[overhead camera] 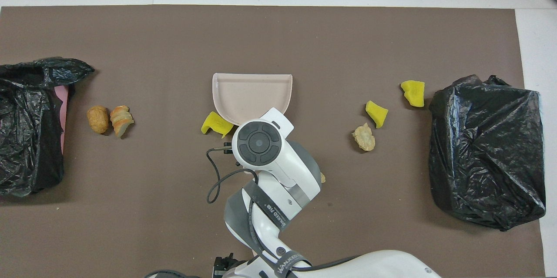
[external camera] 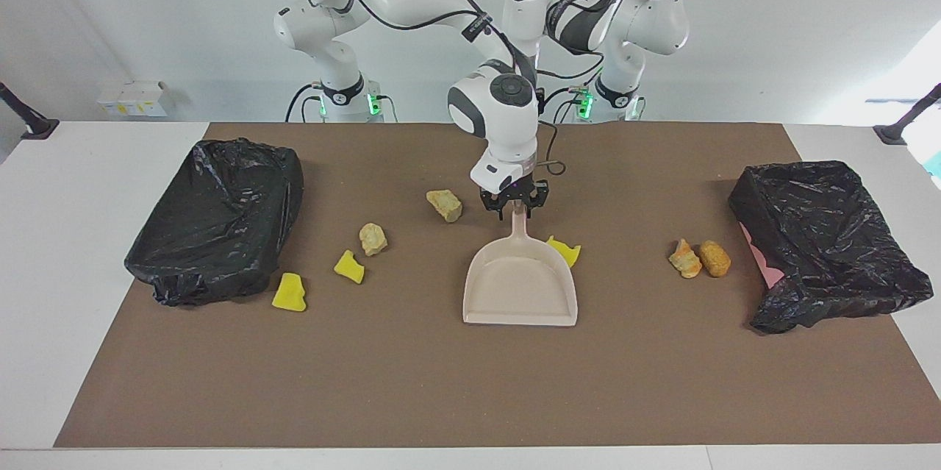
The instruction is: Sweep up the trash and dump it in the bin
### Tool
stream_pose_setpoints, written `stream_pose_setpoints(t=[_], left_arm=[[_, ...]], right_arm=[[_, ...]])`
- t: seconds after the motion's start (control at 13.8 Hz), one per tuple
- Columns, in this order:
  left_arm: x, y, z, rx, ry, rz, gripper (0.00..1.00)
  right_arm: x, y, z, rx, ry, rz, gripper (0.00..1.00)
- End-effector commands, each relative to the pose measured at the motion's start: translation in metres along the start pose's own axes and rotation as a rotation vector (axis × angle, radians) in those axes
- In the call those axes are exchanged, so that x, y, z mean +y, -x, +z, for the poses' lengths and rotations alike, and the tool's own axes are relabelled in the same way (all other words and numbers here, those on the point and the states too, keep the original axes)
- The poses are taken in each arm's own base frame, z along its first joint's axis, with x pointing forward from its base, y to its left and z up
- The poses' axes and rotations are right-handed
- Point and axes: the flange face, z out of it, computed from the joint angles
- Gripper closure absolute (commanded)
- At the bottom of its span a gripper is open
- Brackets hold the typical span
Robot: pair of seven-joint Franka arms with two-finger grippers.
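The right gripper (external camera: 515, 209) is down at the end of the dustpan's handle. Its fingers are still closing around the handle, so it is not yet holding the dustpan (external camera: 519, 286). The dustpan lies flat on the brown mat (external camera: 441, 396), with its wide mouth pointing away from the robots.

The left gripper (overhead camera: 224, 265) is pulled back at the robots' edge of the table. Only a little bit of it shows, and I cannot tell from looking if it is wide or narrow.

The trash lies all around the right gripper. A yellow piece (external camera: 564, 249) touches the side of the dustpan, just below the gripper. A beige lump (external camera: 445, 204) sits just beside the gripper, toward the right arm's end. A second beige lump (external camera: 373, 238) and two yellow chunks (external camera: 348, 267) (external camera: 290, 292) lie near one black bin bag (external camera: 217, 220). Two orange-brown lumps (external camera: 684, 259) (external camera: 714, 257) sit touching each other near the other black bin bag (external camera: 823, 242), toward the left arm's end.
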Motion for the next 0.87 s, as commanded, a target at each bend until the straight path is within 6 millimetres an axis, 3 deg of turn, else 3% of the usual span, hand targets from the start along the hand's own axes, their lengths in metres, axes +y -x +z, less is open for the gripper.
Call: stream_pose_setpoints(t=[0.0, 0.22, 0.43, 0.65, 0.8], left_arm=[[0.007, 0.013, 0.008, 0.003, 0.015, -0.006, 0.00], [0.013, 0.014, 0.021, 0.000, 0.021, -0.011, 0.00], [0.019, 0.021, 0.032, -0.020, 0.009, 0.005, 0.00], [0.021, 0.022, 0.034, -0.028, 0.004, 0.005, 0.01], [0.021, 0.022, 0.034, -0.036, -0.006, 0.007, 0.03]], right_arm=[[0.002, -0.009, 0.002, 0.027, 0.002, 0.009, 1.00], [0.007, -0.014, -0.001, 0.032, 0.001, 0.009, 1.00], [0.034, -0.037, -0.032, 0.084, 0.002, 0.020, 1.00], [0.078, -0.062, -0.064, 0.118, 0.002, -0.045, 1.00], [0.107, -0.067, -0.076, 0.119, 0.017, -0.140, 1.00]])
